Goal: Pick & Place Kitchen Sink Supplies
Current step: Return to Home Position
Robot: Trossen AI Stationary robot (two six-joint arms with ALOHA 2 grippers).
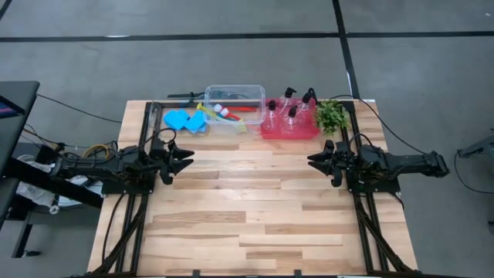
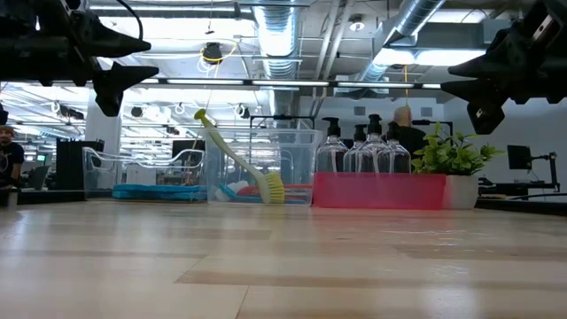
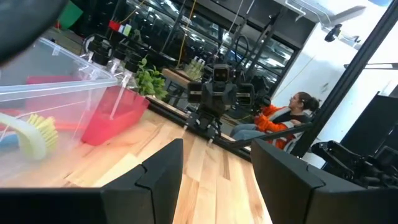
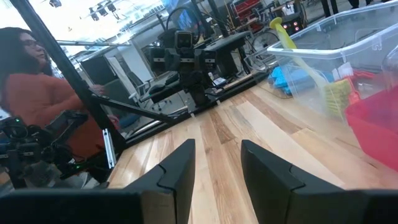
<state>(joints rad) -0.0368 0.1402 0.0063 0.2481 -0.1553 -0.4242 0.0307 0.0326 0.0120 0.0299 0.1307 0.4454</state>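
Two grippers: both hang empty over the wooden table [image 1: 255, 224], pointing at each other across the middle of the high view.
Left gripper [image 1: 187, 158]: centre left of the high view, released; its wrist view shows a plain gap between its two dark fingers [image 3: 158, 180], nothing in it.
Right gripper [image 1: 312, 161]: centre right, likewise spread apart and holding nothing.
Height: in the low view they sit in the upper corners, well above the tabletop.
Clear tub [image 1: 258, 91]: top centre of the high view, at the table's far edge, well apart from both grippers.
Brushes: inside the tub. The yellow-green brush [image 2: 232, 155] leans with its bristle head on the tub floor and its handle rising past the left rim; a red brush [image 1: 241, 110] lies flat beside it. A little blue shows there too, too small to make out.
Sponges: blue sponges [image 1: 185, 120] lie just left of the tub; the low view puts them on the floor of a second clear bin [image 2: 97, 168].
Bottles: four clear pump bottles [image 1: 292, 116] stand upright in a red tray [image 1: 270, 135], just right of the tub.
Plant [image 1: 330, 116]: leafy green, at the tray's right end.
Room: a seated person [image 3: 283, 121] in orange shows beyond the right arm [image 3: 214, 102] in the left wrist view; another person in a rust top [image 4: 43, 81] fills the left edge of the right wrist view.
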